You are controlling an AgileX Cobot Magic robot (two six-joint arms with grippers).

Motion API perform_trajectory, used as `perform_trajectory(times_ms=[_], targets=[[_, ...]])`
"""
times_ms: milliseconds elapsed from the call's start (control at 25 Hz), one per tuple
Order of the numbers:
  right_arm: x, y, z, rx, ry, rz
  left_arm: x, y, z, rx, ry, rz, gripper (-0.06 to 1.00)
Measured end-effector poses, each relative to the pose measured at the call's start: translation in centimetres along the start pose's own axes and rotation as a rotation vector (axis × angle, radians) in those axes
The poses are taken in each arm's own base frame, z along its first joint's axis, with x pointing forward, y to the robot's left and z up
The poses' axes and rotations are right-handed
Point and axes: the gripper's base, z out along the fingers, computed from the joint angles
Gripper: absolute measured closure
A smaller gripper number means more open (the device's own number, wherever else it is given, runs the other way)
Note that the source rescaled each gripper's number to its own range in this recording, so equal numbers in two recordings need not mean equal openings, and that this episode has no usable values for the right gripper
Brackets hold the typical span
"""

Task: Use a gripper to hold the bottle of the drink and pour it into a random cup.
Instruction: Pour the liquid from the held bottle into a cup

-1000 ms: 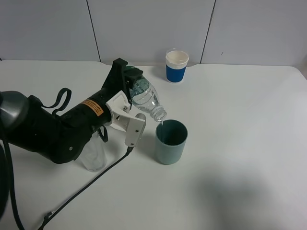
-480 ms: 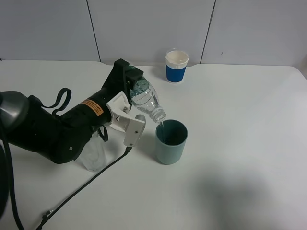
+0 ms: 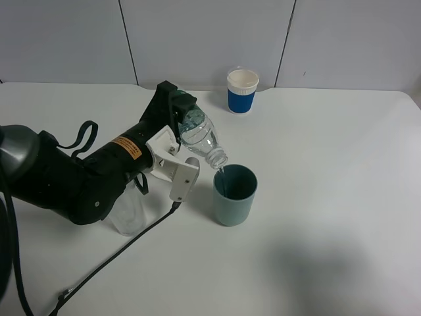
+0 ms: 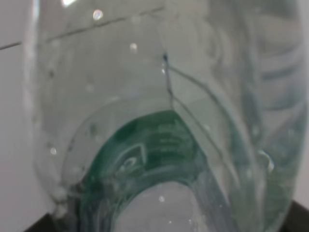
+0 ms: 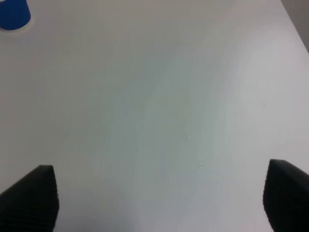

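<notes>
1. Clear tumbler (image 3: 128, 214), mostly hidden beneath the left arm (image 3: 79, 178).
2. Left gripper (image 3: 176, 141), jaws clamped on the bottle (image 3: 200, 137), which is tilted mouth-down above the cup (image 3: 234, 195).
3. Bottle likely light, thin, crushable: hold the body gently.
4. Poured stream too faint to judge.
5. Right gripper (image 5: 159, 203), jaws apart over the desk (image 5: 169, 96).

L arm stretched fwd, wrist rolled over.
L gripper (image 3: 183, 128) tilted, jaws clamped on bottle (image 3: 200, 137); R gripper (image 5: 159, 200) w/ jaws wide apart.
</notes>
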Motion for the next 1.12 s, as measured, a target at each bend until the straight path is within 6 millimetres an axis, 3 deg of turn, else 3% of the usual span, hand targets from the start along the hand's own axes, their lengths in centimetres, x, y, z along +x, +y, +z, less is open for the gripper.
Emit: perform_trajectory(times_ms=[1120], targets=[[0.0, 0.0, 0.0, 0.0, 0.0, 0.0, -0.03, 0.01, 0.0, -0.001, -0.003, 0.047, 0.94]])
